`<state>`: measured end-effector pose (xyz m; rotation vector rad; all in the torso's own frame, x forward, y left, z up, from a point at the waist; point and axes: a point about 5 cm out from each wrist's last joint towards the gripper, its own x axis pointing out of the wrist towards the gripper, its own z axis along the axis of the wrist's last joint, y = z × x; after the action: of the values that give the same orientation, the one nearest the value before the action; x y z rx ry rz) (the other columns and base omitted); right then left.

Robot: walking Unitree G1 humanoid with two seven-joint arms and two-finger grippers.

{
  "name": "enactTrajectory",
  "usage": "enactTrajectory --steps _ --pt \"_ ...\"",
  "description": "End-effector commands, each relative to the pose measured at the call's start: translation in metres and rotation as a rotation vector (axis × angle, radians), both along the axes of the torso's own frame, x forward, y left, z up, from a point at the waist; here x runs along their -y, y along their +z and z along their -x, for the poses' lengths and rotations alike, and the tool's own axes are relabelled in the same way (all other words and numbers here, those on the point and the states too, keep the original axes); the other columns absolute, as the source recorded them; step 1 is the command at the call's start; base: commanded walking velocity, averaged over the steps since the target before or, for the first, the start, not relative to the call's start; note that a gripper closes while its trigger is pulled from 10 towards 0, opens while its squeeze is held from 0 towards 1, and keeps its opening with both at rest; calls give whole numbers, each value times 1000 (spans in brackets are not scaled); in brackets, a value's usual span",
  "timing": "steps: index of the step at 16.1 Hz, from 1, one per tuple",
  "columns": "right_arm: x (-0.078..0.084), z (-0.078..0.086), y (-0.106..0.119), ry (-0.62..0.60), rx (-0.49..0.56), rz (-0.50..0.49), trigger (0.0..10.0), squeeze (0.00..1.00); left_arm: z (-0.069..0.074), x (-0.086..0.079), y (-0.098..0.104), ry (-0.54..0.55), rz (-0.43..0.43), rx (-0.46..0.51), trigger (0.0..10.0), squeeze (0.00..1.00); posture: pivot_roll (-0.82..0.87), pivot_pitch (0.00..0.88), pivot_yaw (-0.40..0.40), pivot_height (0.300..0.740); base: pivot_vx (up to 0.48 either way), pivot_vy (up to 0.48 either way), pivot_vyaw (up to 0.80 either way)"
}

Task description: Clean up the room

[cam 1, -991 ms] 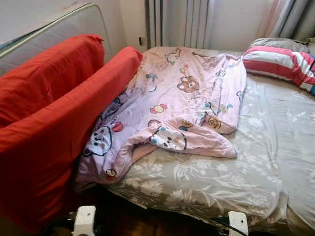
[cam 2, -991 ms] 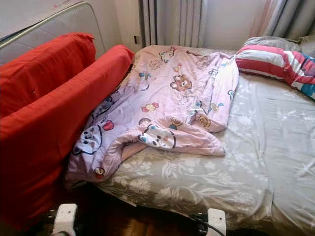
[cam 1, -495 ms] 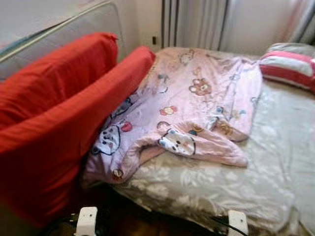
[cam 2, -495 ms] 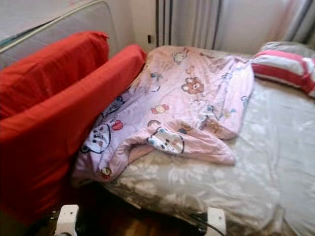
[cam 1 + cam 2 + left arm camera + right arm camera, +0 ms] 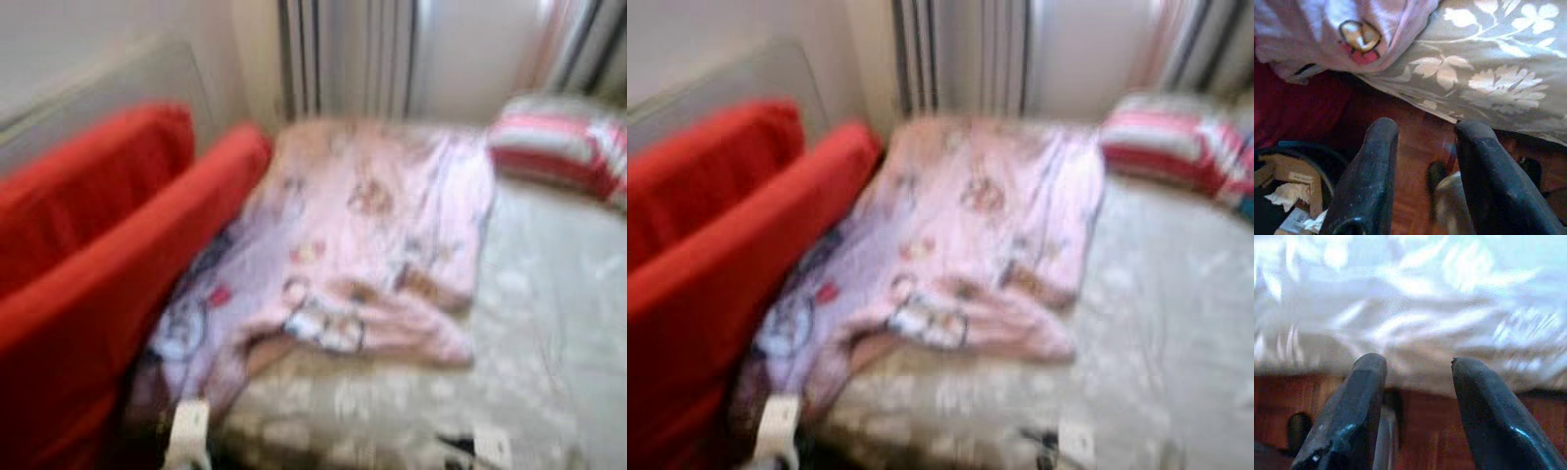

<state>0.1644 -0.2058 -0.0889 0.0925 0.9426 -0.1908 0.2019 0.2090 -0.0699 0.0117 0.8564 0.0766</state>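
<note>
Pretty blurry shot, but there's a pink cartoon-print blanket [image 5: 970, 245] bunched up across a bed [image 5: 1176, 323] with a grey floral sheet, red cushions [image 5: 715, 255] propped along its left side, a red-and-white striped pillow [image 5: 1176, 147] at the far right, and curtains [image 5: 960, 54] behind.

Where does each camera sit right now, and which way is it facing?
Head eyes: look forward and down, blurred, at the pink blanket on the bed, red cushions alongside.
Left wrist: looks along the open left hand at the blanket's corner, bed edge and wood floor.
Right wrist: looks along the open right hand at the bedsheet edge.
Shared: all show the bed.
</note>
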Motion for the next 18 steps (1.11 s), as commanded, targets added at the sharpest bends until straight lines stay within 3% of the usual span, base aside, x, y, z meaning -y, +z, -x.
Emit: enactTrajectory --steps 1,9,15,16,17,18 --pt "-15 -3 -1 10 5 -38 10000 0 7 -15 -1 19 -34 -29 10000 0 87 72 30 740 315 0 0" --pt "-14 -4 1 -26 49 -31 10000 0 -10 -19 11 9 -48 61 10000 0 89 75 30 740 36 0 -338" --pt "-10 -11 9 -53 195 -9 10000 0 -65 -14 54 -5 -41 342 10000 0 81 89 24 740 0 0 0" --pt "-10 -12 10 -52 204 -6 10000 0 -69 -13 57 -7 -37 362 10000 0 81 90 23 740 0 0 0" --pt "-6 -32 22 -50 286 8 10000 0 -78 -9 67 -21 -24 427 10000 0 77 91 24 740 0 0 0" --pt "1 -72 48 -50 396 25 10000 0 -82 -7 71 -28 -18 458 10000 0 74 92 22 740 0 0 0"
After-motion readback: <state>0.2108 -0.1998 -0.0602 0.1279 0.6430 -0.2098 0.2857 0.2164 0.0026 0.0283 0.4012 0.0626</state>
